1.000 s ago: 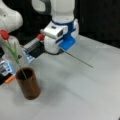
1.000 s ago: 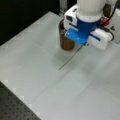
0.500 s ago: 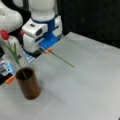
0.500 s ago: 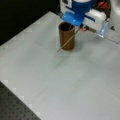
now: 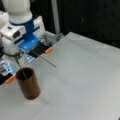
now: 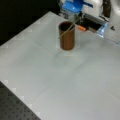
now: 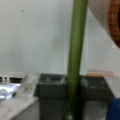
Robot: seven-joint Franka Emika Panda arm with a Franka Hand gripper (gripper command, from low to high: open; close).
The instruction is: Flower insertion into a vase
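1. The vase [image 5: 28, 86], a reddish-brown cylinder with a dark inside, stands upright on the pale grey table [image 5: 82, 82]; in one front view it sits near the table's far side, in the other at the left.
2. A thin green stem [image 5: 44, 59] slants across the space above the vase; in a front view [image 6: 68, 28] it crosses the vase's rim.
3. The gripper [image 5: 31, 50], under a blue and white wrist, hangs just beside the vase and above it, closed on the stem.
4. In the wrist view the stem [image 7: 76, 57] runs straight up the middle, with the vase's wall [image 7: 106, 18] close beside it.
5. A second green stalk [image 5: 20, 66] leans into the vase's mouth.
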